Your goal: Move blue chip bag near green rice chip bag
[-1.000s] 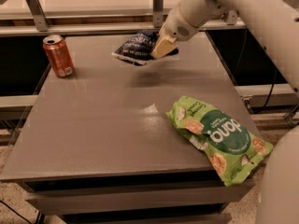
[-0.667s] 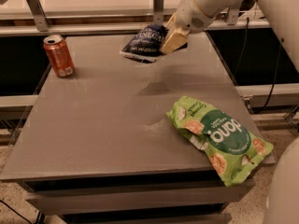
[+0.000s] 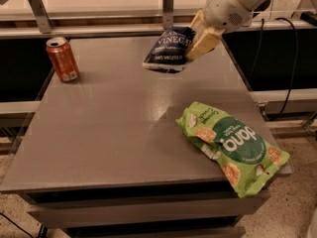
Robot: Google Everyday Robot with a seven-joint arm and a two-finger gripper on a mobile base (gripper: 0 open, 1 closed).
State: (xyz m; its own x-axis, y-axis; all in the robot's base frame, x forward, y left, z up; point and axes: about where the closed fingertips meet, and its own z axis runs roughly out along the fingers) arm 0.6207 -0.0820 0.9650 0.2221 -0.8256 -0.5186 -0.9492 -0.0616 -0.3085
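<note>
My gripper (image 3: 197,39) is opening at the right edge of the blue chip bag (image 3: 168,49), a dark navy foil bag with white lettering. The bag is in the air above the far middle of the grey table (image 3: 109,128). The green rice chip bag (image 3: 230,144), light green with a dark round logo and rice cracker pictures, lies flat at the table's front right, its corner hanging over the edge. The blue bag hangs well behind and above the green bag, apart from it.
An orange-red soda can (image 3: 62,59) stands upright at the table's far left. A metal rail with posts (image 3: 169,4) runs behind the table. A black cable (image 3: 294,58) hangs at the right. The floor shows at the right and left.
My gripper has lifted the blue chip bag higher and carried it to the right. The green bag and the can have not moved.
</note>
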